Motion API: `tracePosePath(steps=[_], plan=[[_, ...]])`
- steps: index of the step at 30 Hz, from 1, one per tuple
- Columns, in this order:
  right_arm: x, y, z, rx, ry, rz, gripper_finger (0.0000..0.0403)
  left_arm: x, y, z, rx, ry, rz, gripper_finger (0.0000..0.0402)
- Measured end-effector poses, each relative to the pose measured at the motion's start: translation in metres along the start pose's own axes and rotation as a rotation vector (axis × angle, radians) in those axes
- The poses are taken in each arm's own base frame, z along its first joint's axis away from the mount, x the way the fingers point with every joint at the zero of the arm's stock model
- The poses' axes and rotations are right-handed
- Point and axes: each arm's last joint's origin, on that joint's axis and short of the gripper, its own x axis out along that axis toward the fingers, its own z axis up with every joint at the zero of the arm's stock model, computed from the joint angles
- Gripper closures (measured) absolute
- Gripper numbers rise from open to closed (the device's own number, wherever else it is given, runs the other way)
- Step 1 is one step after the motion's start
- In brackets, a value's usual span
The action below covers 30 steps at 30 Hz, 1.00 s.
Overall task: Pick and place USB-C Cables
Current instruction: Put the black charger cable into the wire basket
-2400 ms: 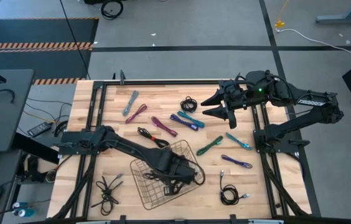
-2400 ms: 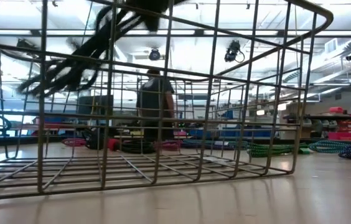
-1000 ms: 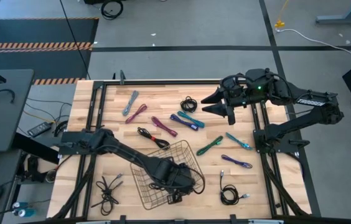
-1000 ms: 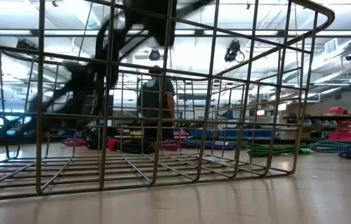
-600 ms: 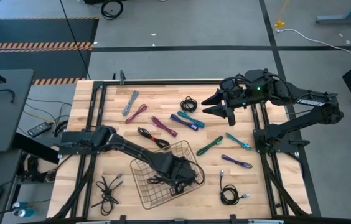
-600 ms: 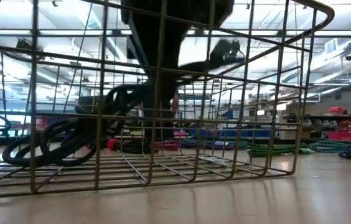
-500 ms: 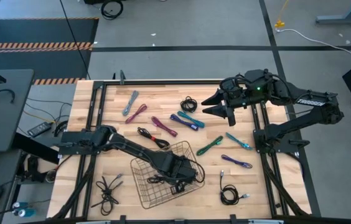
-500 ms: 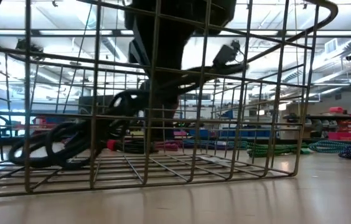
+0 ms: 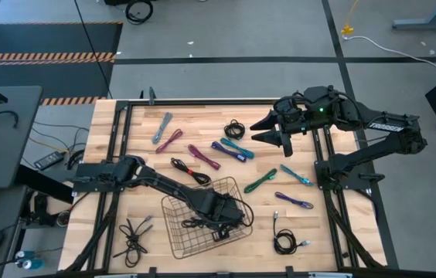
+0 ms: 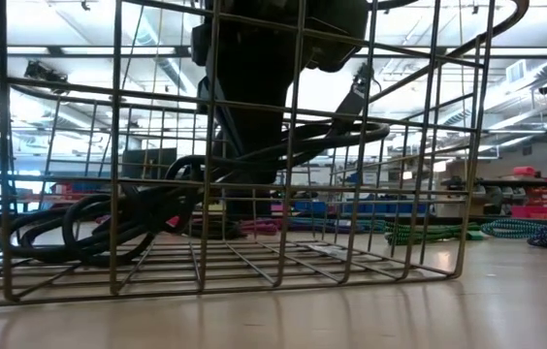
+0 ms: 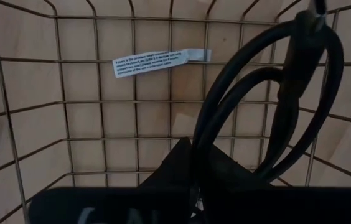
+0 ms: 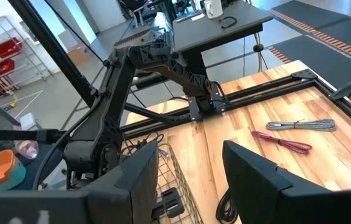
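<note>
My left gripper (image 9: 219, 213) reaches down into the wire mesh basket (image 9: 178, 235), shut on a black USB-C cable (image 11: 269, 93). In the low view that cable's coil (image 10: 89, 228) lies on the basket floor, below the gripper (image 10: 254, 165). More cables lie flat on the wooden table: grey (image 9: 161, 127), magenta (image 9: 173, 139), purple (image 9: 204, 157), blue and teal (image 9: 233, 148), green (image 9: 260, 181), and black coils (image 9: 235, 128) (image 9: 284, 241). My right gripper (image 9: 268, 131) hangs open, high over the far right of the table, touching nothing. My left gripper pinches the black cable's bundled strands (image 11: 225, 155) between its two fingers, from above, pointing down into the basket. The gripper's own body hides the exact place of contact. One loop (image 10: 351, 131) stands up beside the fingers, and the other end rests on the basket floor.
A black cable bundle (image 9: 134, 232) lies near the table's front left corner. A white paper label (image 11: 160, 62) lies under the basket's mesh floor. Dark metal rails (image 9: 117, 154) run along both sides of the table. A person (image 10: 244, 208) stands in the room behind.
My left gripper has gone down into the basket with the black cable, still shut. The cable, hanging above the basket floor before, now lies on it with its coil spread toward the left in the low view. The basket's near wall has shifted a little.
</note>
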Motion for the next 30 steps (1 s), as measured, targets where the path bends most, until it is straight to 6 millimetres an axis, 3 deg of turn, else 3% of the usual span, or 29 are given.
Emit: tracePosePath(steps=[7, 15, 30], plan=[[0.0, 0.0, 0.0, 0.0, 0.0, 0.0, 0.0218, 0.002, 0.003, 0.002, 0.004, 0.003, 0.0, 0.0387], [0.0, 0.0, 0.0, -0.002, 0.004, 0.004, 0.0218, 0.028, 0.001, 0.002, 0.013, 0.074, -0.018, 0.0387], [0.0, 0.001, -0.001, -0.018, 0.01, 0.022, 0.0218, 0.03, 0.005, 0.005, -0.003, 0.086, -0.031, 0.0387]])
